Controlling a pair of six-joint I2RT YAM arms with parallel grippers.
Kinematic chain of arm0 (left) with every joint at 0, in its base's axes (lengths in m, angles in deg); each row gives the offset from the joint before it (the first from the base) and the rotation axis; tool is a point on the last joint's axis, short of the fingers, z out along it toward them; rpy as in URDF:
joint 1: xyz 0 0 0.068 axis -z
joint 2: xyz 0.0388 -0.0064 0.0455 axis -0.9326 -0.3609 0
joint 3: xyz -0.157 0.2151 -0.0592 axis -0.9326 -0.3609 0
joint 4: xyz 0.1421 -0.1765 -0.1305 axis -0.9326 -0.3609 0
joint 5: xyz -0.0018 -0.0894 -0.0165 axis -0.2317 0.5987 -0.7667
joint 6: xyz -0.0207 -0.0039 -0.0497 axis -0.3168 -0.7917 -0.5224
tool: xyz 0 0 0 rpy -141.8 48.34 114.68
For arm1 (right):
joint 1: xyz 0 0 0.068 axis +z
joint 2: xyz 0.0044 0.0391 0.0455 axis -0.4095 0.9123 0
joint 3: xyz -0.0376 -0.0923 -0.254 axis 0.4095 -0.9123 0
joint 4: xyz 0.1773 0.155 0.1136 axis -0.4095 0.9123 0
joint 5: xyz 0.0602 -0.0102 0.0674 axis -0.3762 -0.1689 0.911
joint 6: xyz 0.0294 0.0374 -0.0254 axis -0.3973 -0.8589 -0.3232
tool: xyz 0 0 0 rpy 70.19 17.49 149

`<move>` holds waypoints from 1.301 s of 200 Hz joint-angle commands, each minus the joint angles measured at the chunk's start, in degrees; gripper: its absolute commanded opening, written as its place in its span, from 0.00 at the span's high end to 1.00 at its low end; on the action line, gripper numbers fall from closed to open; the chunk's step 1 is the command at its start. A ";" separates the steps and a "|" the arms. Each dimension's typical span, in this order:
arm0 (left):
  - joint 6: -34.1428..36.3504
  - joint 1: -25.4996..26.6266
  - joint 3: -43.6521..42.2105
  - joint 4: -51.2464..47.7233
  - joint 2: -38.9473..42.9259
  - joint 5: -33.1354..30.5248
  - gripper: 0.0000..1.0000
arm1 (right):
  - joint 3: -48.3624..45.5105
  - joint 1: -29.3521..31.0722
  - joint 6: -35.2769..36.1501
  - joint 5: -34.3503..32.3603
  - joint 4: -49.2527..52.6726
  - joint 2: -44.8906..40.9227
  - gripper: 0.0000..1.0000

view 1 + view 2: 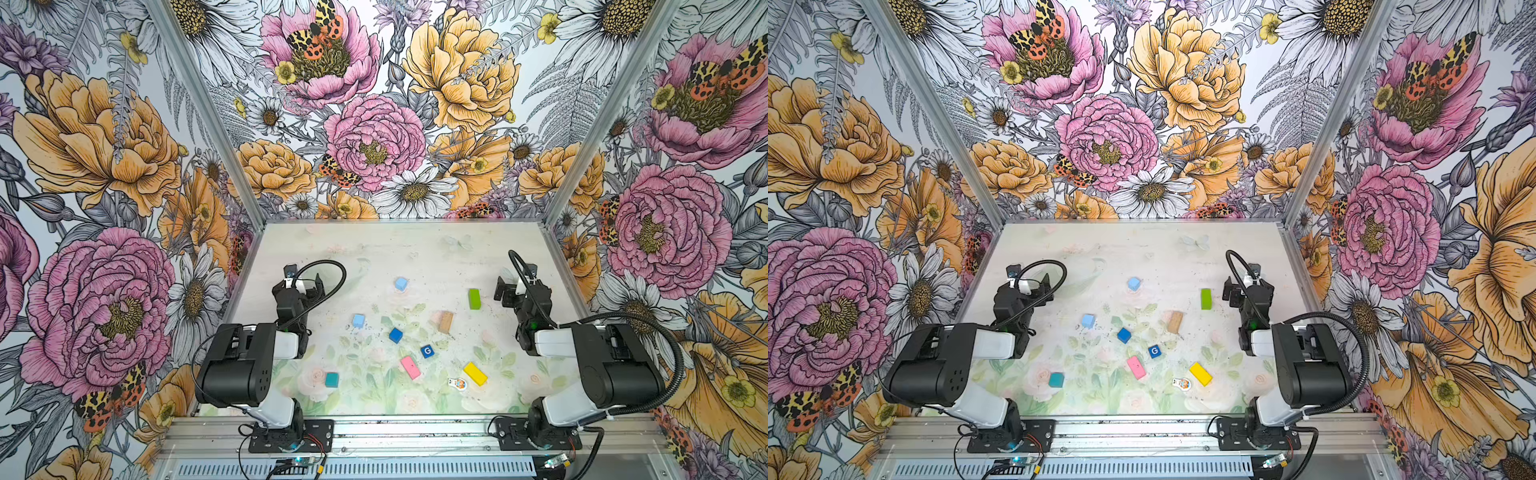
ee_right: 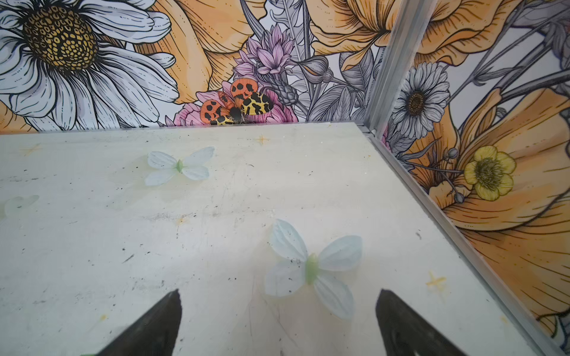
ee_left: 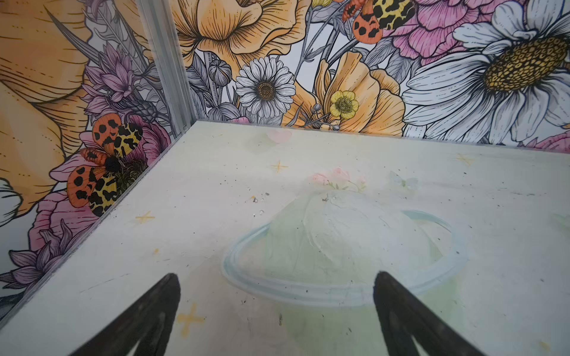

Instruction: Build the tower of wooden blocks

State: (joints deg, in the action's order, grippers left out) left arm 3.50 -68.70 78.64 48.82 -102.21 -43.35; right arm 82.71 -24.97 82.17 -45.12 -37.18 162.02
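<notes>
Wood blocks (image 1: 395,335): nine, five cubes and four oblongs, each lying alone on the bench (image 1: 374,253), none resting on another.
Near row: teal cube (image 1: 331,379) at 8 o'clock; pink oblong (image 1: 410,368) at 6 o'clock; yellow oblong (image 1: 475,373) at 4 o'clock.
Extra piece: one flat cartoon figure piece (image 1: 457,383) at 5 o'clock, just beside the yellow oblong's near end.
Middle: G cube (image 1: 427,351) just off centre toward 5 o'clock; dark blue cube (image 1: 1124,335) about at centre; near light blue cube (image 1: 358,320) at 9 o'clock; plain-wood oblong (image 1: 445,322) at 3 o'clock.
Far: green oblong (image 1: 474,299) at 2 o'clock; far light blue cube (image 1: 401,284) at 12 o'clock.
Left arm (image 1: 232,365): folded, elbow back over the near edge at 7 o'clock, wrist reaching toward 10 o'clock.
Left pincer (image 3: 276,277): jaws spread wide above bare bench, gripping nothing, well apart from every block.
Right arm (image 1: 615,365): folded likewise, elbow at 5 o'clock, wrist toward 2 o'clock.
Right pincer (image 2: 277,292): jaws spread wide over bare bench, gripping nothing; the green oblong is the nearest block.
</notes>
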 commanded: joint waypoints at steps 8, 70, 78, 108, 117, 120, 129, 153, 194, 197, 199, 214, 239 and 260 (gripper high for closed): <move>0.77 0.26 0.87 0.08 0.42 1.84 0.01 | 1.14 -0.22 0.28 0.70 -0.59 0.10 0.00; -1.20 -2.35 0.78 0.40 0.36 6.08 0.01 | 1.11 -0.26 0.31 0.77 -0.60 0.19 0.00; -1.15 -2.34 0.78 0.35 0.37 6.10 0.01 | 1.14 -0.28 0.20 0.83 -0.52 0.19 0.00; -1.23 -2.27 0.88 0.16 0.31 6.06 0.01 | 1.35 -0.37 0.19 1.09 -0.27 0.27 0.00; -1.12 -2.25 0.95 0.16 0.31 5.97 0.01 | 1.41 -0.37 0.22 1.03 -0.19 0.27 0.00; -1.14 -2.30 0.96 0.05 0.31 5.90 0.01 | 1.38 -0.36 0.19 1.05 -0.17 0.28 0.00; -1.06 -2.20 1.00 0.07 0.31 5.76 0.01 | 1.42 -0.42 0.18 1.07 -0.18 0.26 0.00; -0.97 -2.14 1.04 -0.19 0.33 5.62 0.01 | 1.47 -0.39 0.19 1.04 -0.11 0.28 0.00; -0.88 -1.88 0.96 -0.09 0.44 5.40 0.01 | 1.48 0.17 0.22 -0.99 0.09 -0.15 0.00; -0.70 -1.80 1.00 -0.14 0.48 5.57 0.01 | 1.59 0.30 0.15 -1.56 0.70 -0.65 0.00; -0.66 -1.85 1.12 -0.33 0.55 5.76 0.01 | 1.74 0.34 0.04 -1.86 1.11 -0.94 0.00; 0.06 -0.96 2.88 -5.03 1.98 4.86 0.01 | 5.48 0.66 -1.18 -6.15 10.99 -4.36 0.01; 1.53 1.61 5.58 -13.97 7.09 -0.94 0.01 | 14.44 0.84 -5.30 -13.20 30.27 -8.53 0.04; 2.86 7.21 7.76 -22.30 12.77 -11.00 0.01 | 21.33 1.81 -11.00 -15.32 45.27 -10.13 0.04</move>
State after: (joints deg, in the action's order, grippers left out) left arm 4.09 -66.41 83.44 36.34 -95.22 -43.65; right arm 97.29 -24.18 78.06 -54.63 -11.56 155.07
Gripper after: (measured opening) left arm 0.988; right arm 0.957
